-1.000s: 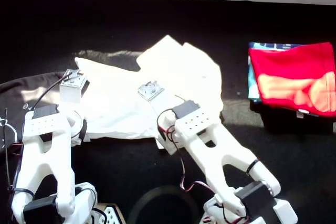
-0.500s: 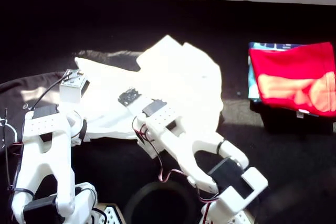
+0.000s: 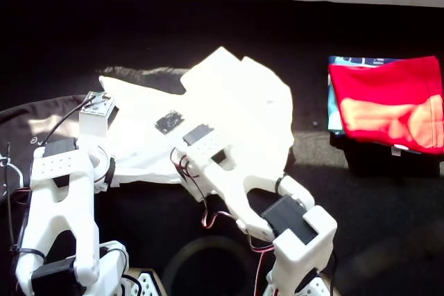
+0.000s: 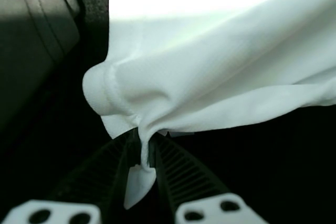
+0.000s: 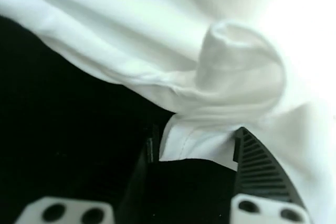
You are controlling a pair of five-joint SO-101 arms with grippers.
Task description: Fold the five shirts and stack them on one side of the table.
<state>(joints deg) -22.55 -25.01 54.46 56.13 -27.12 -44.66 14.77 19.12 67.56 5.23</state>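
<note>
My left hand [image 4: 140, 139] pinches the shirt [image 3: 236, 102] by its hem; my right hand [image 5: 194, 137] has its fingers spread around the edge. The counter [image 3: 173, 25] runs on at twelve o'clock, with the stack [image 3: 388, 102] at three.

White shirt [image 3: 243, 98] lies crumpled mid-desk [image 3: 139, 25]. Left arm [image 3: 66, 171] is at its near left corner, right arm [image 3: 222, 164] stretched over the middle. Red shirt [image 3: 388, 98] tops a folded stack [image 3: 361, 159] way off right.
</note>
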